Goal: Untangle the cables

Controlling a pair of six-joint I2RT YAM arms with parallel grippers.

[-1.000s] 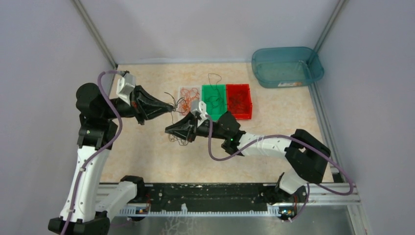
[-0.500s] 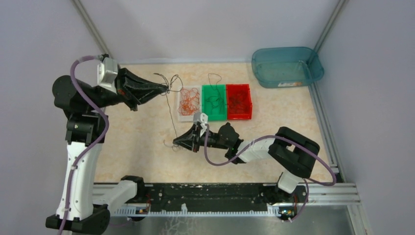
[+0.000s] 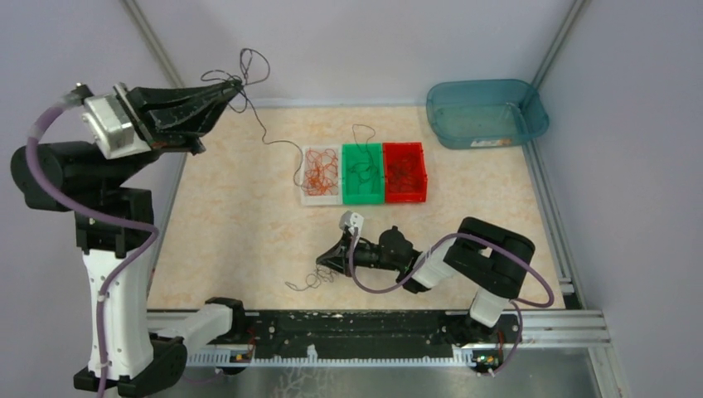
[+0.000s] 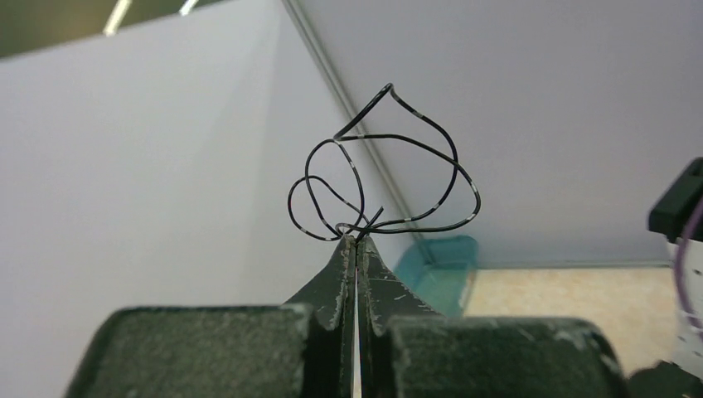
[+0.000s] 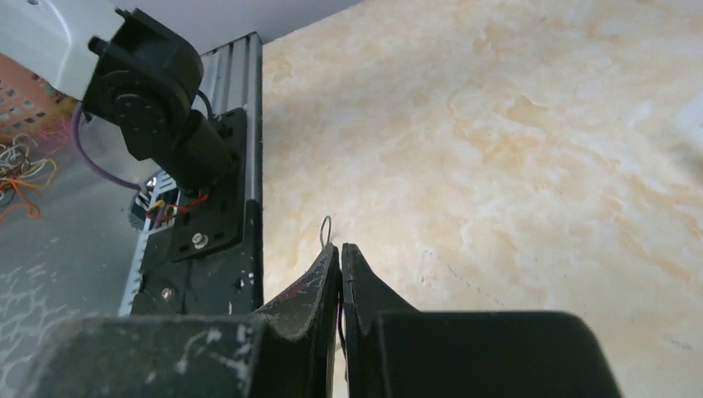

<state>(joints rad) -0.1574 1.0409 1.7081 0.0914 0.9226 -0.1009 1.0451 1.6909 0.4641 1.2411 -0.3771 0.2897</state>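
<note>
1. From above: the left claw [image 3: 236, 83] hangs high by the back wall, clamped on a dark cable [image 3: 264, 133] that trails down toward the white tray [image 3: 320, 201] of orange ones. I'd say it's held high to draw the strand free. The right claw [image 3: 320, 264] hovers low over the table [image 3: 232, 232], anchoring a curl [image 3: 305, 282].
2. Left wrist: jaws pressed tight, the dark cable [image 4: 455, 159] looping out of the tip.
3. Right wrist: jaws closed too, and a small loop of the curl [image 5: 326, 220] pokes up at the tip, seemingly pinched.

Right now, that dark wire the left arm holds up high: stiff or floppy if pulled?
Probably springy, not limp: the dark wire loops above the left gripper hold shape unsupported. Likely very light; its tail trails in loose curves. Hair-thin, it might slip the shut jaws.
</note>
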